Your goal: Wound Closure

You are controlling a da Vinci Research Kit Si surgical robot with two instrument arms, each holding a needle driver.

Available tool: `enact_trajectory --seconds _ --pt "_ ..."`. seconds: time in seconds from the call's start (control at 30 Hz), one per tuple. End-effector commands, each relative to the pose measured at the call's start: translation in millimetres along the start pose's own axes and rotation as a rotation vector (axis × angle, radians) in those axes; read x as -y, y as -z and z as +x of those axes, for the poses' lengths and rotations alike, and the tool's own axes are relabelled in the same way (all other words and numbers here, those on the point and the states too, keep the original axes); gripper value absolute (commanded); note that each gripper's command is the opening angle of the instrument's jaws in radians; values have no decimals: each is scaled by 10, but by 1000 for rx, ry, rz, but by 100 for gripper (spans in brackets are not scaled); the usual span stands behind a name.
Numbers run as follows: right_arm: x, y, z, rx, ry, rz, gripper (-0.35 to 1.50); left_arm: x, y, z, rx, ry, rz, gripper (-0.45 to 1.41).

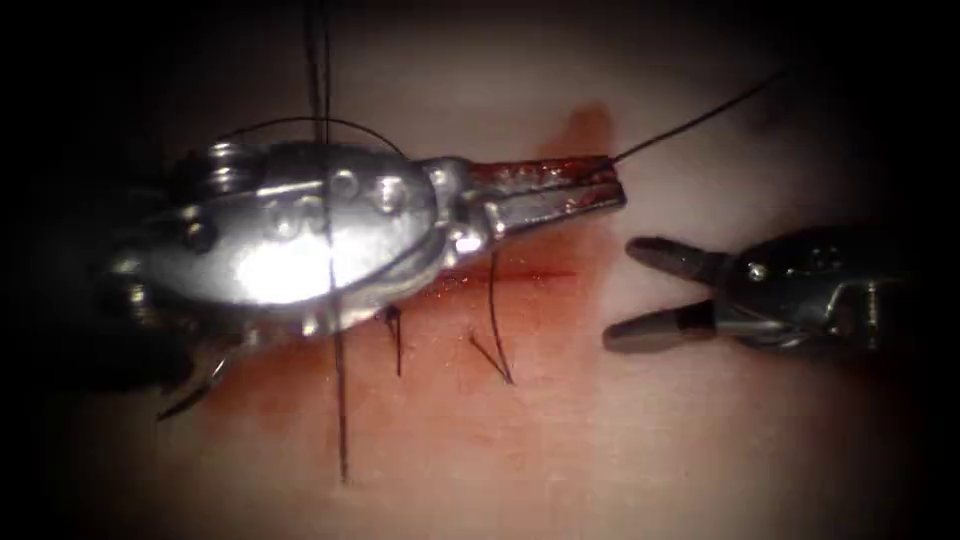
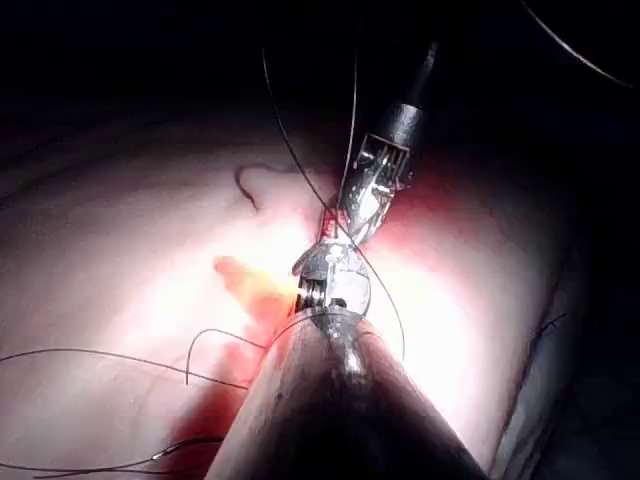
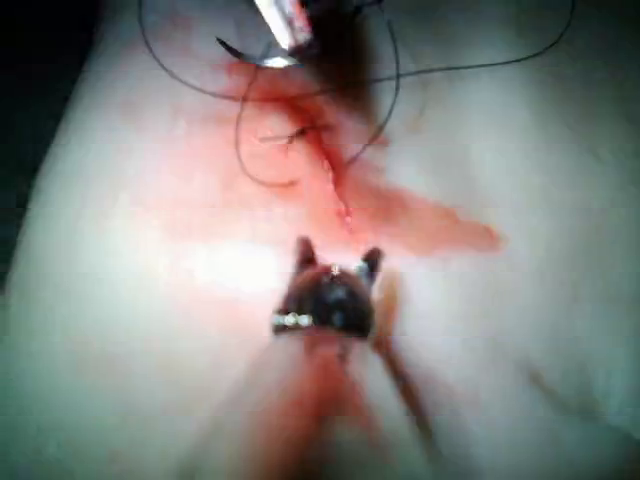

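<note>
Steel-bright, the left arm's needle driver (image 1: 615,180) clamps the thin black suture thread (image 1: 700,118) at its tip above the red horizontal cut (image 1: 520,275) in the pale pork tissue (image 1: 620,440). The right arm's dark tool (image 1: 618,292) hovers wide open, empty, right of the cut. The thread looks limp, light and slippery, best pinched near its end; the curved needle shows just beneath the left needle driver's body

The right arm's tool (image 3: 336,262) is positioned over the tissue (image 3: 520,330) with its two jaws spread apart and holding nothing. Its tips point toward the cut (image 3: 335,185), which is surrounded by red fluid (image 3: 420,220). Loops of dark thread (image 3: 250,165) lie across the cut, and the other tool (image 3: 285,25) stands beyond them.
</note>
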Motion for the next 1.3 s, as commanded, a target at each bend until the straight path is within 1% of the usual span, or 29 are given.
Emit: enact_trajectory --seconds 0.03,0.13,0.23,0.3,0.37,0.5,0.6,0.67,0.9,0.97,1.0,1.03,1.07,1.1,1.13,1.3 --pt "8 1 8 -22 -1 23 118 1 -4 -7 0 -3 -2 -45" --pt "16 8 23 -82 -15 70 118 5 1 -12 0 -7 -1 -45" --pt "28 6 41 -148 -26 121 119 8 3 -17 -2 -10 2 -45" --pt "38 2 51 -171 -27 157 119 9 3 -20 -6 -12 1 -45" --pt "50 -5 60 -176 -20 198 119 8 2 -21 -15 -18 1 -45" --pt "63 -18 69 -202 -5 221 116 8 2 -21 -21 -12 -1 -45" --pt "67 -24 74 -222 -39 236 116 8 2 -21 -21 -12 -1 -45" --pt "70 -29 77 -254 -69 254 116 8 2 -21 -21 -12 -1 -45" --pt "77 -44 83 -263 -94 254 113 6 1 -21 -21 -11 -1 -45" --pt "77 -46 84 -266 -106 254 108 5 0 -20 -21 -11 -3 -45" --pt "77 -47 84 -269 -106 255 99 5 0 -20 -21 -11 -6 -45" --pt "77 -47 84 -269 -106 255 77 5 0 -20 -21 -11 -5 -45" --pt "77 -46 84 -268 -106 255 39 5 0 -20 -21 -11 -5 -45" --pt "77 -45 83 -268 -105 260 -28 4 0 -20 -21 -11 -5 -45" --pt "77 -45 83 -268 -104 260 -35 4 0 -20 -21 -11 -5 -45" --pt "68 -46 81 -269 -105 250 -35 4 1 -18 -21 -9 -6 -45"
